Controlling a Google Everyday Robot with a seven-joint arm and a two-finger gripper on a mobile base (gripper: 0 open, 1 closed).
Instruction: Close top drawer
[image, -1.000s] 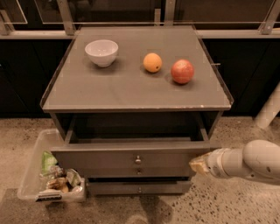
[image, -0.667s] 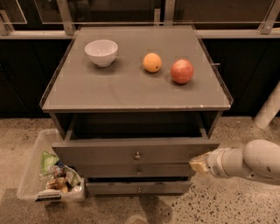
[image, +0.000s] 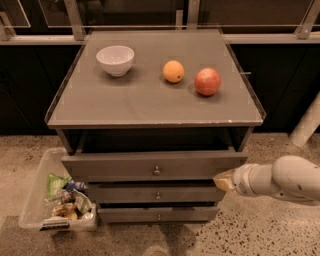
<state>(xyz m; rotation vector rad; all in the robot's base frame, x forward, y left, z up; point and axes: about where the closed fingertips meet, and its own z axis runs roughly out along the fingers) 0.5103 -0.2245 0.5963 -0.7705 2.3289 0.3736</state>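
Nearest the camera, a clear bin of wrappers stands on the floor just beside the cabinet's left side. The lowest drawer and the middle drawer sit close to flush with each other.

The gripper comes in from the right on the white arm. Its yellowish tip lies at the lower right corner of the top drawer, in front of the panel. It holds nothing. Contact with the panel looks likely but cannot be confirmed. Whether the gripper is spread or pressed together cannot be told from this view.

The top drawer is the tallest front of the three, with one round knob at its centre. It stands pulled out, and a dark gap shows between its front and the cabinet body.

Step in hand, as judged: push the drawer home.
- Press flat on the front panel and drive straight toward the cabinet.
- An off-centre push at the right end may skew the drawer on its runners. A contact point nearer the knob would load it more evenly.
- Keep the push level and slow so that the cabinet does not jolt.

Farthest back, the cabinet top carries a white bowl, an orange and an apple, each well apart. The two fruits could roll if the cabinet is struck.
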